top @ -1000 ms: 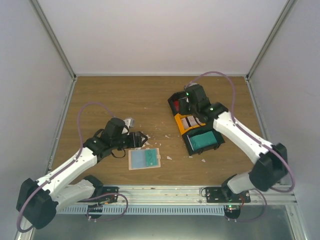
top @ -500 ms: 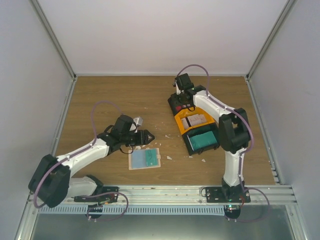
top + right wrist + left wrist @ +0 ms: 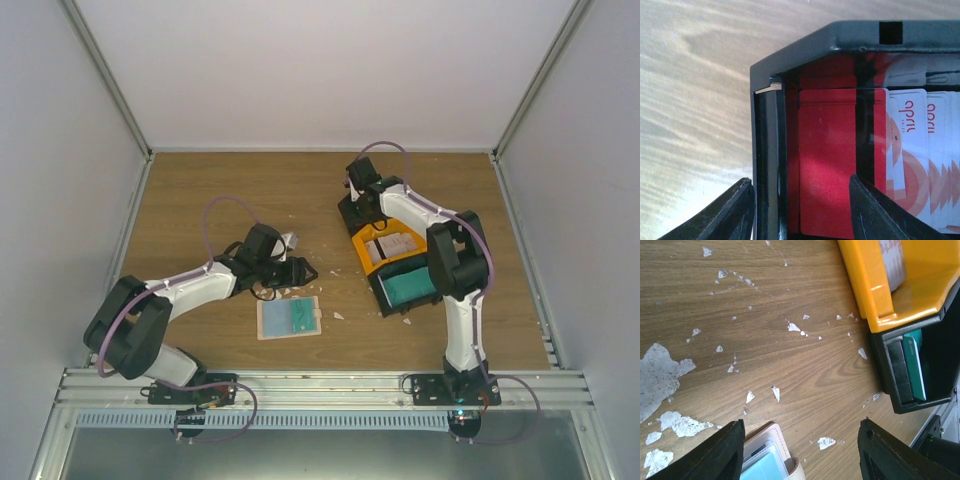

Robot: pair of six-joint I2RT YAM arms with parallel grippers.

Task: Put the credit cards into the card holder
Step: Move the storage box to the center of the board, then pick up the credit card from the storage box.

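Since a second ago, the right arm has been folded back and its jaws carried over the far black bin (image 3: 352, 212) in the upper middle of the overhead view, while the left jaws have been swung toward the centre, just above the card holder (image 3: 289, 318), which lies opened flat on the bench (image 3: 200, 190) at lower centre. Fetching a first card is judged to be the step in hand. The right jaws are held apart and empty, one finger seen outside the bin's wall and the other over the red credit card (image 3: 827, 160). A sideways shift is called for next, so that one card edge alone is straddled before closing. The left jaws are likewise spread and empty, with only a corner of the holder seen between them. How many red cards are stacked cannot be told. The holder's slots are too small to make out, and the right jaws are hidden by the arm from overhead.
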